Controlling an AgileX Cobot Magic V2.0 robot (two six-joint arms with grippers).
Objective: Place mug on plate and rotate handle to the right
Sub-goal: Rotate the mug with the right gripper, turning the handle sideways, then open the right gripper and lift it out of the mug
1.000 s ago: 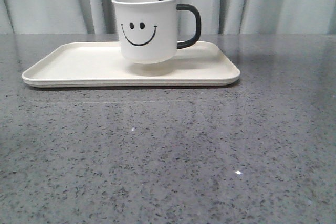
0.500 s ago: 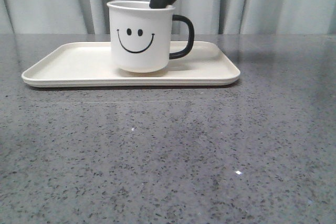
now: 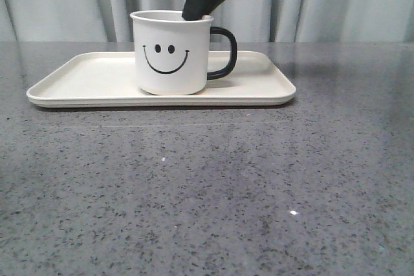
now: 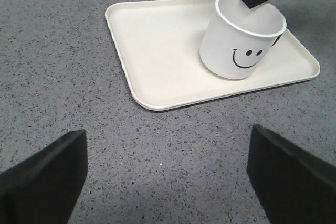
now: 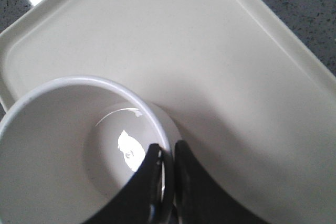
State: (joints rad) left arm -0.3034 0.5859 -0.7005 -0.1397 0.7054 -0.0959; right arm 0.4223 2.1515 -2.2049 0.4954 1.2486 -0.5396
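Observation:
The white mug (image 3: 171, 53) with a black smiley face stands upright on the cream plate (image 3: 84, 82), right of the plate's middle. Its black handle (image 3: 225, 53) points right. My right gripper (image 3: 202, 12) comes down from above and is shut on the mug's rim at the handle side, one finger inside and one outside (image 5: 167, 153). The left wrist view shows the mug (image 4: 241, 38) on the plate (image 4: 157, 51). My left gripper (image 4: 168, 177) is open and empty over the bare table, well short of the plate.
The table (image 3: 207, 192) is grey speckled stone. A pale curtain (image 3: 336, 1) hangs behind it. The plate's left half (image 3: 97, 75) holds nothing.
The mug has come down from just above the plate onto it and shifted slightly left. The right gripper moved down with it, still shut on the rim.

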